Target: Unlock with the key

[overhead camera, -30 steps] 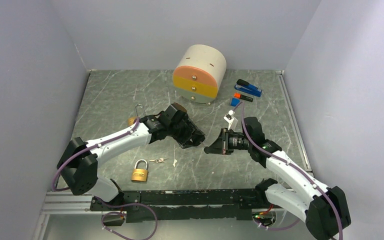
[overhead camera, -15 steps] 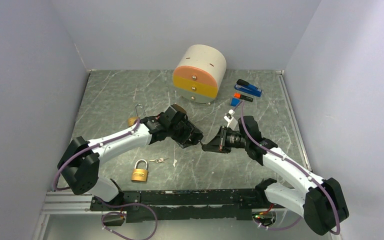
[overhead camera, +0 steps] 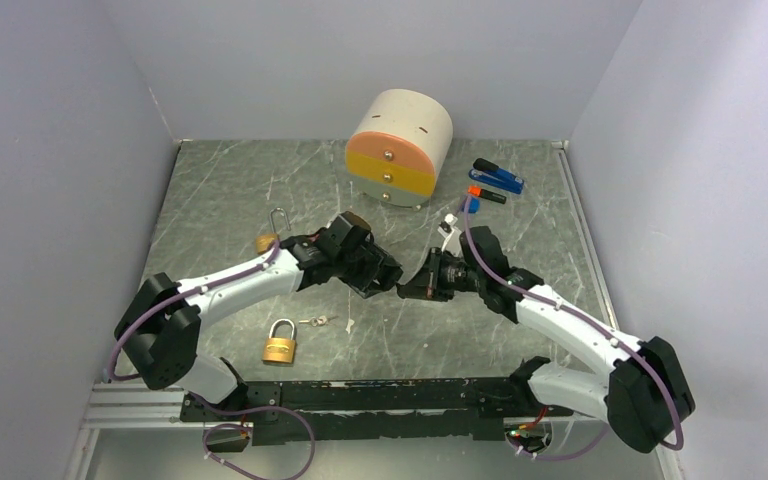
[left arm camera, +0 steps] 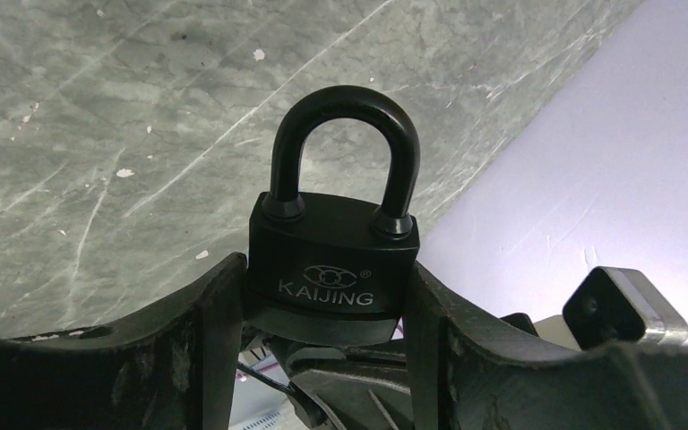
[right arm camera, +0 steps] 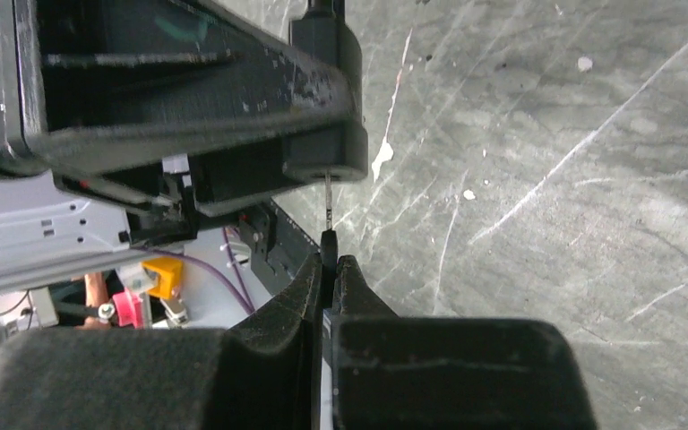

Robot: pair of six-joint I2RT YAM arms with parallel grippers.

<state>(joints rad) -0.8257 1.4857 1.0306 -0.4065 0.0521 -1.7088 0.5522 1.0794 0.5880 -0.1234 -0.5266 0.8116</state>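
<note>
Above the middle of the bench (left arm camera: 98,134), the left claw (left arm camera: 322,273) is clamped on a black padlock (left arm camera: 333,260) marked KAIJING, shackle closed; the right claw (right arm camera: 330,269) pinches a thin key (right arm camera: 328,202), tip meeting the padlock's base.

Left pincer (overhead camera: 388,281), right pincer (overhead camera: 406,290) block centre; brass padlock (overhead camera: 279,345), keys (overhead camera: 317,321) front-left; drawer unit (overhead camera: 400,145) behind; far-left seemingly open.

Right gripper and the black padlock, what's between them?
Only the key: the right gripper pinches it, blade tip at the black padlock. Right wrist view.
</note>
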